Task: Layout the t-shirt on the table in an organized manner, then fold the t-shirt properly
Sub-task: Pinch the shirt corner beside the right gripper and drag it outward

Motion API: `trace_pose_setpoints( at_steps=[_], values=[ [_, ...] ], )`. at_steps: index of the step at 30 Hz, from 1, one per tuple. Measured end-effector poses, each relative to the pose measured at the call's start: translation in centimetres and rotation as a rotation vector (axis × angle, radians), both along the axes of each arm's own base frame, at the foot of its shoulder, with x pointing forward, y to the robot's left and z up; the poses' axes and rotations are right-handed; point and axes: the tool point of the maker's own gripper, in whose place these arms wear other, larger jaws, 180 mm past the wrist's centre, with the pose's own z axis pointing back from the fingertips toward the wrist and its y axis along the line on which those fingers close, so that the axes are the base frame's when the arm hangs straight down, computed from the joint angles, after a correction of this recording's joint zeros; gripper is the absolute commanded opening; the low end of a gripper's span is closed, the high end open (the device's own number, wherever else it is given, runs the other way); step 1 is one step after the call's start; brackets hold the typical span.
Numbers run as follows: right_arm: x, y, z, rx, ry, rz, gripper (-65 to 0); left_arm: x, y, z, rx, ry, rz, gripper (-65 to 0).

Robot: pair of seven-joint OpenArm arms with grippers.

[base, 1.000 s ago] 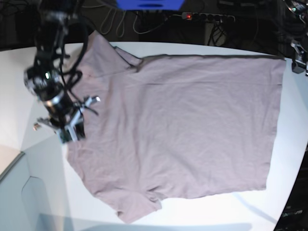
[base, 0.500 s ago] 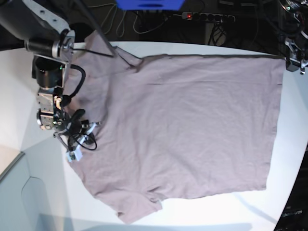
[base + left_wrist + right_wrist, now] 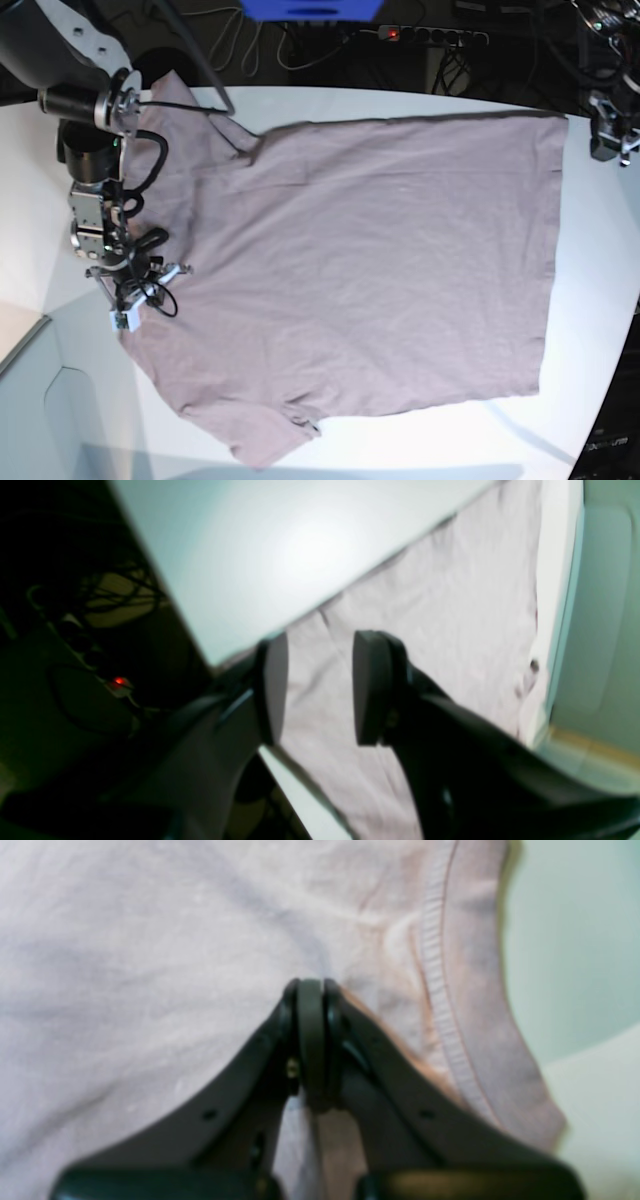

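1. Since 1 second before, the t-shirt (image 3: 350,270) had slid toward the left of the base view: its hem on the right sat farther in from the table's curved edge, and the neck side had drawn up against the arm at left.
2. That shift fits a drag by the right gripper (image 3: 311,990), which in its wrist view had its 2 jaws pressed together on a pinch of cloth just beside the ribbed collar (image 3: 440,990); creases fanned out from the fingertips, so the fabric looked clamped, not merely touched.
3. Gripping near the neck probably served to pull the body taut and square it, since that edge carries the whole garment with it.
4. In the base view the same gripper (image 3: 130,295) stood low at the left-middle of the frame, over the shirt's left edge.
5. The left gripper (image 3: 320,685) hung off the table (image 3: 430,445) at the upper right of the base view, jaws parted with nothing between them; the shirt's corner lay behind, apart from the pads.
6. The shirt lay spread flat across the table's centre, 1 sleeve at the upper left, the other at the lower left, still unfolded.
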Motion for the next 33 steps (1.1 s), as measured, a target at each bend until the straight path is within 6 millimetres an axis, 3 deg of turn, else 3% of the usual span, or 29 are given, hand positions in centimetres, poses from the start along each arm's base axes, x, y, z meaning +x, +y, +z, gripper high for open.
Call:
trace_pose_setpoints(
  at_steps=[6,8,12,17,21,25,33],
  values=[
    [-0.1,0.0,0.0,0.0,-0.001,0.0,-65.0,1.6,-5.2,-1.7,-0.091,-0.007,-0.072,-44.1],
    [-0.1,0.0,0.0,-0.001,-0.003,0.0,-65.0,1.4,-6.0,-2.8,-0.118,0.02,-0.08,-48.3],
    [-0.1,-0.1,0.0,-0.001,-0.002,-0.001,-65.0,1.1,-5.2,-4.6,-0.071,0.081,-0.05,-65.0],
    [-0.2,-0.1,-0.1,-0.002,0.0,-0.001,-65.0,2.1,-5.2,-5.9,-0.055,0.136,-0.063,-65.0],
    [-0.4,-1.2,-0.1,-0.02,0.001,-0.008,-65.0,1.9,-5.0,-7.3,-0.042,0.201,-0.067,-65.0],
    [-0.8,-2.3,-0.1,-0.036,0.004,-0.015,-65.0,2.8,-3.2,-7.4,0.032,0.203,-0.04,-65.0],
    [-1.7,-2.7,-0.5,-0.038,-0.016,-0.024,-65.0,3.9,-1.6,-7.9,0.047,0.16,-0.006,-65.0]
  ],
)
